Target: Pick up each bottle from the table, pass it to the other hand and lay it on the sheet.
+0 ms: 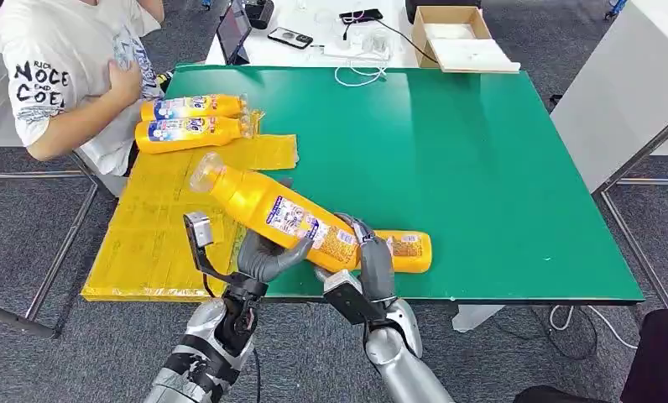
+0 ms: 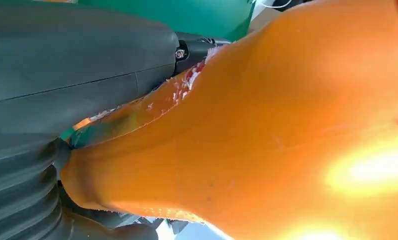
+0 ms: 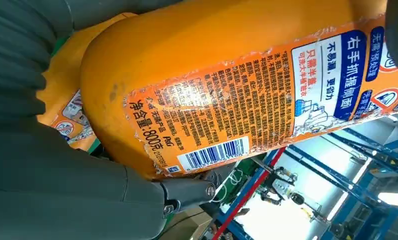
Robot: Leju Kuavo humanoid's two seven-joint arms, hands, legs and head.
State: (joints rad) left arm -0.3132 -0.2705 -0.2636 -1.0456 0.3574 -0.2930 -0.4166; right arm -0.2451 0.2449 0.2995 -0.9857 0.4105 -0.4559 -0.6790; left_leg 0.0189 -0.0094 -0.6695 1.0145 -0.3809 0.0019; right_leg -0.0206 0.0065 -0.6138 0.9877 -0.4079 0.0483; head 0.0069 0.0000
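Observation:
An orange bottle (image 1: 272,206) with a clear cap hangs tilted over the table's front edge, cap toward the yellow sheet (image 1: 150,243). My left hand (image 1: 268,256) cups its middle from below and my right hand (image 1: 373,262) grips its base end. Up close, the bottle (image 2: 287,125) presses against my left hand (image 2: 62,75), and its labelled base (image 3: 212,75) sits in my right hand (image 3: 52,195). A second bottle (image 1: 410,249) lies on the green table (image 1: 482,168) just behind my right hand. Two more bottles (image 1: 192,107) (image 1: 188,133) lie side by side on the sheet's far end.
A person in a white T-shirt (image 1: 70,67) sits at the far left corner, close to the two laid bottles. Beyond the green table stand a tablet (image 1: 234,29), a phone (image 1: 290,37), cables and a cardboard box (image 1: 461,35). A white table (image 1: 624,92) flanks the right.

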